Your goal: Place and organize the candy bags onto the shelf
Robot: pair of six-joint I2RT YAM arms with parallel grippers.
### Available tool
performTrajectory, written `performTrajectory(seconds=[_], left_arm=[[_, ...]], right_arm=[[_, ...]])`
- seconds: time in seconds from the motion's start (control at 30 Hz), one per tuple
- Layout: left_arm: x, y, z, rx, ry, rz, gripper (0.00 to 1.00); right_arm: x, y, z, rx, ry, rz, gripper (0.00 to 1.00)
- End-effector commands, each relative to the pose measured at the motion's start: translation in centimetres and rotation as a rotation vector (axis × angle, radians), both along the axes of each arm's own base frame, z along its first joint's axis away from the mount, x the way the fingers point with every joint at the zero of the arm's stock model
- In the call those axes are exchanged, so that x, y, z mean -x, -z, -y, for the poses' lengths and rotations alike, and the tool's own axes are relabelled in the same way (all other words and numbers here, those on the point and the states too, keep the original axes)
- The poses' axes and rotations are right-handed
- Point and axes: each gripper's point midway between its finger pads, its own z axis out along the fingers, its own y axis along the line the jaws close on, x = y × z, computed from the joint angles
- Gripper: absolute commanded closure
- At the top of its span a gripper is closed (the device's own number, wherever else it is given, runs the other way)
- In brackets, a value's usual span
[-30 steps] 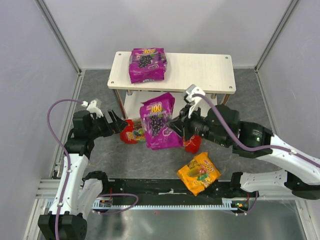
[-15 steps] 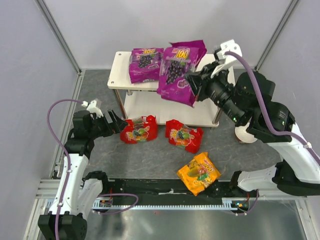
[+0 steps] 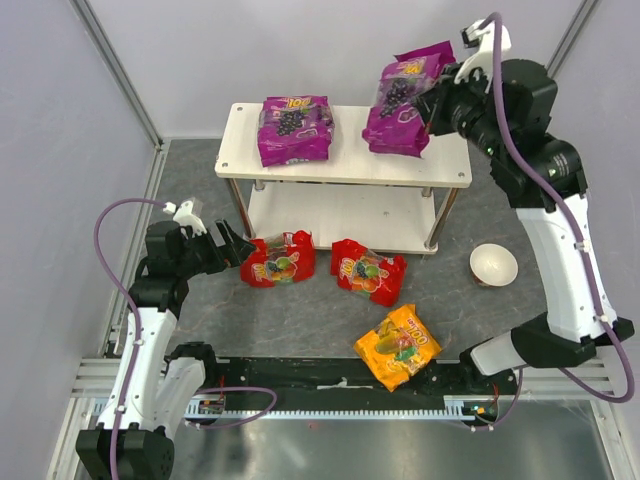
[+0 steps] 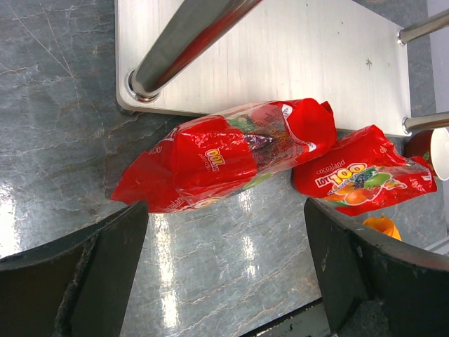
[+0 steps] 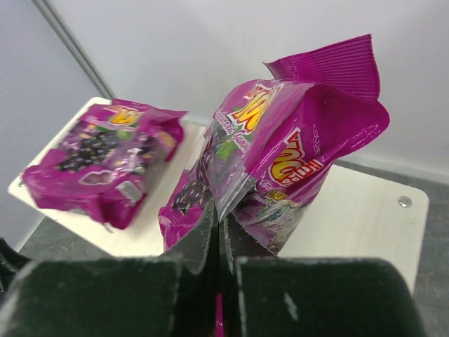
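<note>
The shelf [image 3: 345, 160] stands at the back. One purple candy bag [image 3: 294, 129] lies on the left of its top board, also in the right wrist view [image 5: 98, 161]. My right gripper [image 3: 432, 103] is shut on the second purple bag [image 3: 405, 100], holding it over the top board's right half [image 5: 295, 147]. Two red bags [image 3: 280, 260] [image 3: 368, 270] lie on the floor before the shelf. The orange-yellow bag [image 3: 397, 346] lies nearer the front. My left gripper [image 4: 224, 274] is open and empty, low over the floor, just short of the left red bag [image 4: 224, 154].
A small white bowl [image 3: 493, 265] sits on the floor right of the shelf. A shelf post [image 4: 182, 42] and the lower board [image 4: 280, 63] are close in front of the left gripper. Grey walls enclose the space.
My right arm has swung up and back, carrying the purple bag from in front of the shelf to above the top board's right side. The left arm has not moved.
</note>
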Motion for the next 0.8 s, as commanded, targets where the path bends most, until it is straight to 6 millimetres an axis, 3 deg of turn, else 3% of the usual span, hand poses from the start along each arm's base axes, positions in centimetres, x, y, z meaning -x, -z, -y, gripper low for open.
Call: performTrajectory(seconds=[0.0, 0.27, 0.43, 0.77], left_arm=[[-0.3, -0.9, 0.3, 0.003, 0.019, 0.045, 0.01], [-0.4, -0.8, 0.3, 0.004, 0.019, 0.039, 0.01], [-0.3, -0.8, 0.3, 0.005, 0.018, 0.041, 0.01], [-0.3, -0.8, 0.4, 0.009, 0.024, 0.038, 0.01]], right_arm=[[1.5, -5.7, 0.3, -0.13, -0.2, 0.14, 1.0], [1.0, -5.2, -0.7, -0.253, -0.393, 0.104, 1.0], [0.8, -3.7, -1.6, -0.288, -0.492, 0.048, 1.0], [-1.4, 0.0, -1.0, -0.298, -0.461, -0.047, 1.0]])
